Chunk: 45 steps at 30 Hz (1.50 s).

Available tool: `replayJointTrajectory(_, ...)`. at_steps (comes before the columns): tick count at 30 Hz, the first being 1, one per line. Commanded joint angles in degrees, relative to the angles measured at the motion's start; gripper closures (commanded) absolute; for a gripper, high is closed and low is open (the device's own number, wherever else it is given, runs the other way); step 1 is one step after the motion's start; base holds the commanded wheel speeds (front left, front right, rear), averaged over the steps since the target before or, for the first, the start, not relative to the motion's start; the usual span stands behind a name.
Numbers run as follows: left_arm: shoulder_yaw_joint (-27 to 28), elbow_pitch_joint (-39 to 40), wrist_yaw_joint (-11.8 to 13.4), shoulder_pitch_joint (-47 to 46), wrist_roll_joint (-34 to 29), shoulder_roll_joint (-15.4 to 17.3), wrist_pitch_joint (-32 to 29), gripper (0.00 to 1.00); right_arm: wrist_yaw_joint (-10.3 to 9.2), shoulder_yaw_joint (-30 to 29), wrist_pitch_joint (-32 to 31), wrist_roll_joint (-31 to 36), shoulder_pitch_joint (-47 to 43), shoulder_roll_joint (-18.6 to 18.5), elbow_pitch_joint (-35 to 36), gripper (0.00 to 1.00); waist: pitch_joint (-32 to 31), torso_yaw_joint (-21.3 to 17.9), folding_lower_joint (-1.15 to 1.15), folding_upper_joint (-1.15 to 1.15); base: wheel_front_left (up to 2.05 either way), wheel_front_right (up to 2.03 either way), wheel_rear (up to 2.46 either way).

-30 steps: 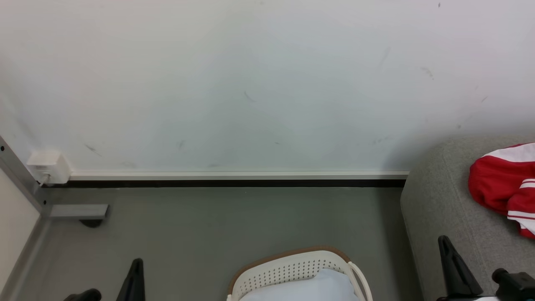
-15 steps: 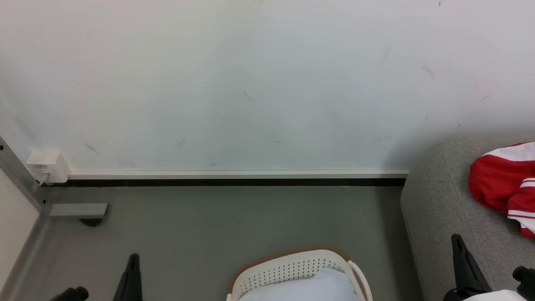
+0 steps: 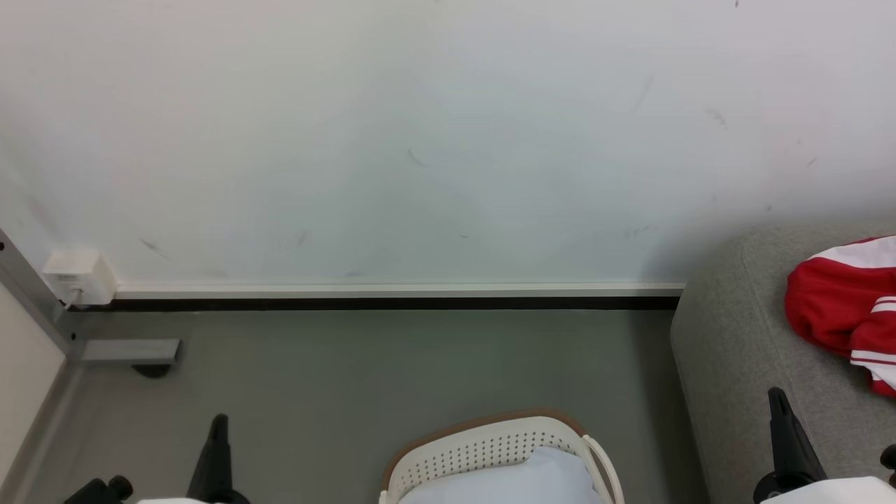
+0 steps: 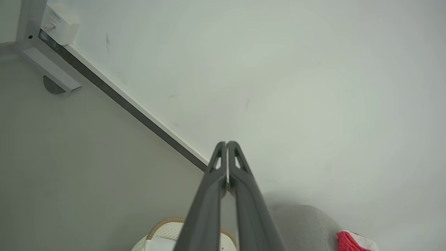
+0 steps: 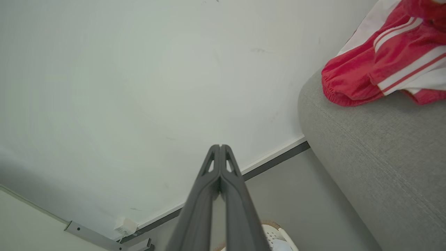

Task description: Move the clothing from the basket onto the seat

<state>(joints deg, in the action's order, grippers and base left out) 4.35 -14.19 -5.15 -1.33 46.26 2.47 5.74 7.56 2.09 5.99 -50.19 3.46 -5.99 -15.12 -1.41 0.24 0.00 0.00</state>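
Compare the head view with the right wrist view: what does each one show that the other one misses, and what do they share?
Head view's extra: the left end effector at the lower left, and a clear look at the pale cloth inside the basket. Right wrist view's extra: the right end effector seen along its whole length, fingers pressed together and empty. Shared: the red clothing lying on the grey seat, the basket's rim, the wall box, the wall and the floor.
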Motion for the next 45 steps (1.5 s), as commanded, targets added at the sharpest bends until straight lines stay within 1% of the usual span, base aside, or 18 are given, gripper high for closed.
replayJointTrajectory(1, 0.28, 0.89, 0.08, -1.44, 1.84, 0.39, -0.33, 1.0, -0.04, -0.47, -0.34, -1.54, 1.67, -0.24, 0.7, 1.0, 0.01, 0.0, 0.0, 0.0, 0.0, 0.0, 0.0)
replayJointTrajectory(20, 0.87, 1.65, 0.25, -2.54, 14.83, 0.46, -3.8, 1.0, -0.06, -2.51, -3.62, -13.74, 2.36, 0.43, 0.69, 1.0, 0.3, -0.06, 0.0, 0.0, 0.0, 0.0, 0.0)
replayJointTrajectory(45, 1.59, 2.37, 0.34, -3.68, 28.63, 0.55, -7.62, 1.0, -0.09, -4.58, -7.06, -26.95, 3.05, 1.04, 0.64, 1.0, 0.67, -0.13, 0.0, 0.0, 0.0, 0.0, 0.0)
